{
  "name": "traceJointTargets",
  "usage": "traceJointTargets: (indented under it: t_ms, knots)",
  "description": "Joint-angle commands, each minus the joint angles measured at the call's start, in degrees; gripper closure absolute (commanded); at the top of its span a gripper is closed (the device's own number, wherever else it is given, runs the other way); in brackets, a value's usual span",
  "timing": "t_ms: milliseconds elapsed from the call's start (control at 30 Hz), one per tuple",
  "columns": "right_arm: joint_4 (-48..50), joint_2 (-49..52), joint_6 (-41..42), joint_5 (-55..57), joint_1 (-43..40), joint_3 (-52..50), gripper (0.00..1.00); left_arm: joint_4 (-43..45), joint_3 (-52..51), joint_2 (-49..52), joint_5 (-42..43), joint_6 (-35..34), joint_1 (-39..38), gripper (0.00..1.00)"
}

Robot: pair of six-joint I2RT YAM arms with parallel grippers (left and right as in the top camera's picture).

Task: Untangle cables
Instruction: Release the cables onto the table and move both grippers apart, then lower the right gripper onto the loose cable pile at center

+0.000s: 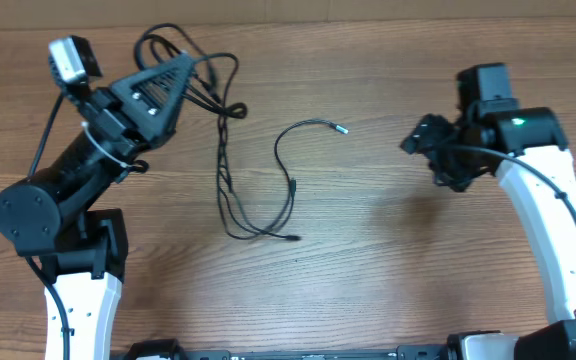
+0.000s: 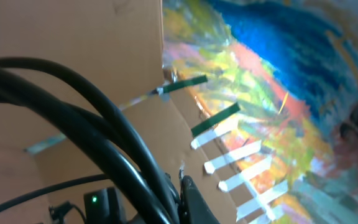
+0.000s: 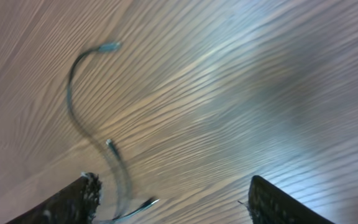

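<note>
Desk point(image 1: 398, 280): wood grain, the cables lying on it.
Left arm point(image 1: 78, 165): left jaws closed tight, their tip among the cable loops; I cannot tell if a strand is pinched.
Right arm point(image 1: 543, 190): right jaws spread wide above the desk, nothing between them.
Cables point(image 1: 221, 170): thin, black, bunched by the left jaws, trailing mid-desk between the arms.
Silvery tip point(image 1: 342, 128): ends one curved strand, nearer the right arm.

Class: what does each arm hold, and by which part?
Right gripper: nothing, fingers apart. Left gripper: seemingly the cables, pinched at their looped top end.
</note>
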Motion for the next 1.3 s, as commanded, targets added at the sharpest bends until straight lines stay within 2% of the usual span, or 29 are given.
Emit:
traceJointTargets:
  t_ms: [0,33,133,200,233,267,300,333,367,400,467,533,633,700,867,1000,1033,1133,1200,1267]
  knots:
    - [-0.6,-0.4,-4.3,-1.0,-4.2,0.9,0.21,5.9,0.9,-0.4,-6.7,-4.5,0.8,0.96]
    - [-0.5,-0.4,-4.5,-1.4,-4.7,0.9,0.20,7.1,0.9,-0.4,-7.9,-4.5,0.6,0.95]
    - [-0.3,-0.4,-4.5,-1.3,-5.0,0.9,0.20,8.2,0.9,-0.4,-7.3,-1.8,0.1,0.85]
    - [-0.1,-0.4,-4.5,-1.3,-5.0,0.9,0.20,7.0,0.9,-0.2,-4.1,5.9,0.0,0.75]
    - [0.0,-0.4,-4.5,-1.3,-5.0,0.9,0.20,5.3,0.9,0.0,-1.8,10.9,-0.1,0.63]
    - [-0.1,-0.4,-4.5,-1.3,-5.0,0.9,0.19,-2.8,0.9,0.3,4.4,22.3,-0.6,0.46]
    - [-0.1,-0.4,-4.5,-1.3,-5.0,0.9,0.19,-15.7,0.9,0.7,9.3,34.7,-1.3,0.30]
    - [-0.1,-0.4,-4.5,-1.3,-5.0,0.9,0.19,-25.0,0.9,0.9,10.3,41.3,-1.5,0.22]
    - [-0.3,-0.4,-4.5,-1.3,-5.0,0.9,0.19,-40.4,0.9,1.3,8.5,49.7,-1.6,0.13]
    - [-0.4,-0.4,-4.5,-1.3,-5.0,0.9,0.19,-52.6,0.9,2.0,4.1,55.7,-1.6,0.09]
    - [-0.5,-0.4,-4.5,-1.3,-5.0,0.9,0.19,-68.9,0.9,3.9,-5.9,60.2,-1.6,0.02]
    - [-0.5,-0.4,-4.5,-1.3,-5.0,0.9,0.19,-80.5,0.9,6.5,-14.4,61.8,-1.6,0.00]
    - [-0.5,-0.4,-4.5,-1.3,-5.0,0.9,0.19,-89.0,0.9,10.0,-21.1,61.7,-1.6,0.00]
    - [-0.5,-0.4,-4.6,-1.3,-5.0,0.9,0.19,-91.7,0.9,11.7,-23.1,61.7,-1.6,0.00]
    - [-0.4,-0.4,-8.8,-1.2,-5.0,0.9,0.18,-92.5,0.9,11.4,-25.2,61.8,-1.5,0.00]
    - [-0.1,-0.4,-18.2,-6.0,-4.8,0.9,0.14,-96.2,0.9,7.9,-34.6,65.1,-1.5,0.00]
    - [0.5,-0.4,-22.7,-10.4,-4.5,0.9,0.12,-97.1,0.9,6.1,-37.4,67.5,-1.5,0.00]
    - [2.4,-0.4,-26.8,-14.7,-1.7,0.9,0.01,-98.4,0.9,-1.0,-41.5,76.2,-1.5,0.04]
    - [4.1,-0.4,-26.8,-14.7,2.5,0.9,0.00,-98.9,0.9,-6.5,-43.1,82.1,-1.5,0.07]
    - [6.3,-0.4,-26.6,-14.6,7.1,0.9,0.00,-98.9,0.9,-11.1,-47.2,83.6,-1.5,0.01]
